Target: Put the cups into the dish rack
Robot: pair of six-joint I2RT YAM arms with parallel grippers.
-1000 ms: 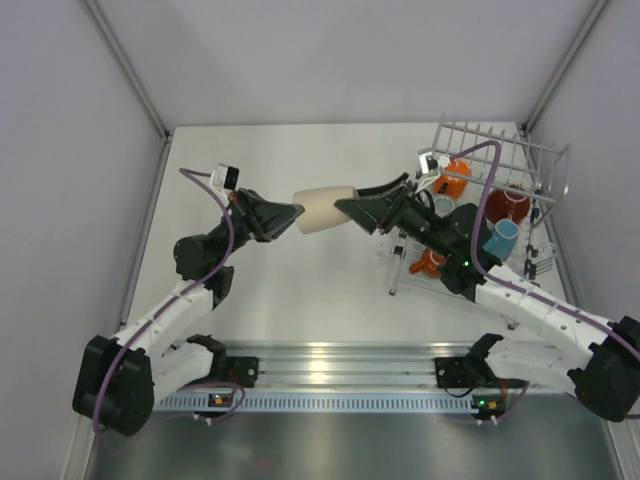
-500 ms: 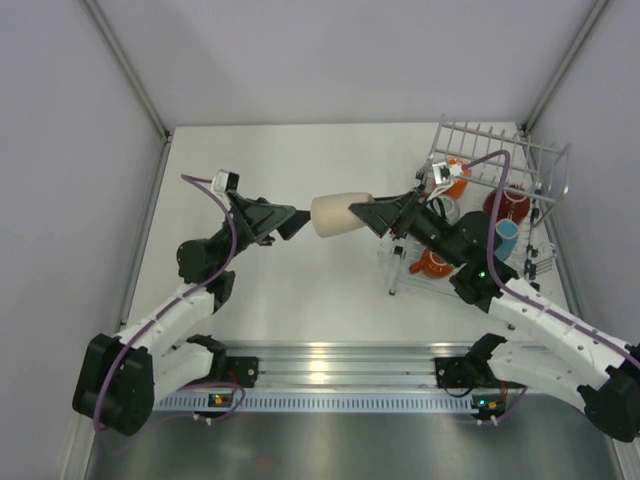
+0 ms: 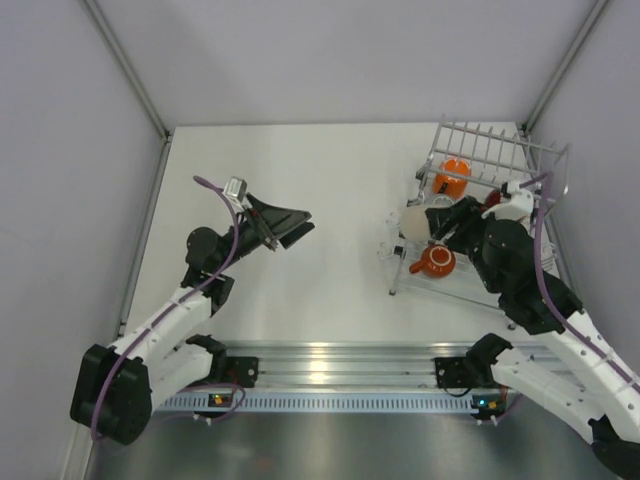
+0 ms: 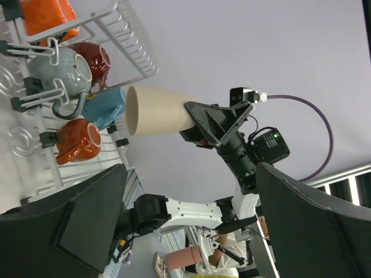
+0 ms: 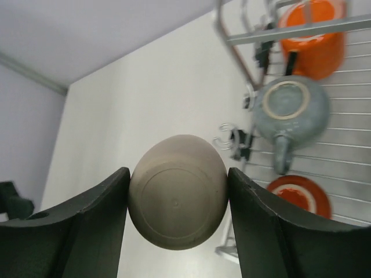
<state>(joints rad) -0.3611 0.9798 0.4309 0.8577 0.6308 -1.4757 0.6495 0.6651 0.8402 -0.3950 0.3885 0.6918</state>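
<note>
- White bench (image 3: 330, 180) under you, grey walls around; rack (image 3: 492, 142) at far right.
- Your right wrist view shows the right fingers (image 5: 81, 231) clamping the cream mug (image 5: 177, 191) by its sides, base toward the camera, at the rack's left edge; overhead barely shows it.
- Left fingers (image 4: 87, 220) spread wide, empty, that arm raised left of centre, aimed at the rack.

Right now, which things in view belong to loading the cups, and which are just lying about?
Job: silvery wire dish rack; cream mug in the right gripper; racked mugs: bright orange, grey, dark red, light blue, squat orange-red.
Not the job: aluminium rail at the near edge; purple cables.
</note>
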